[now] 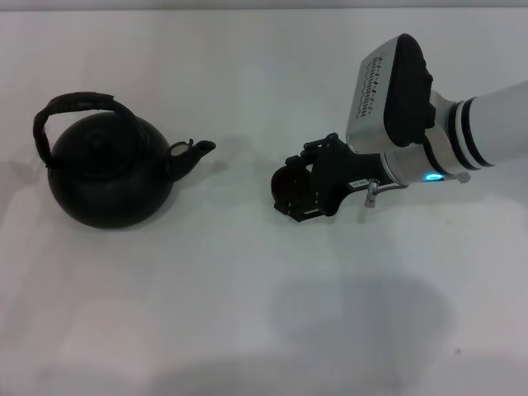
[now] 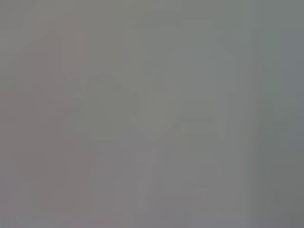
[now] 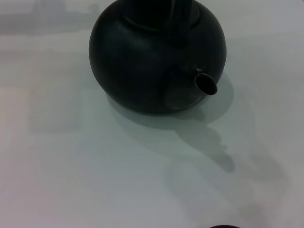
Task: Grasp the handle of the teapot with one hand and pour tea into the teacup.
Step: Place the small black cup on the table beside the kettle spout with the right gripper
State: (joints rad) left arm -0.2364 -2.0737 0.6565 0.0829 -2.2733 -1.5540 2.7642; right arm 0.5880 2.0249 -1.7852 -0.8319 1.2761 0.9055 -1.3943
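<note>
The right tool grips the small dark teacup. White table lies open between it and the round black teapot.

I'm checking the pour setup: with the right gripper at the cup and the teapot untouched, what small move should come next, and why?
Probably bring an arm to the handle. The teapot stands ungrasped, spout toward the teacup at the right gripper; the left gripper is out of sight.

The black teapot sits on the white surface at left, spout toward the right hand, which grips the small dark teacup.
</note>
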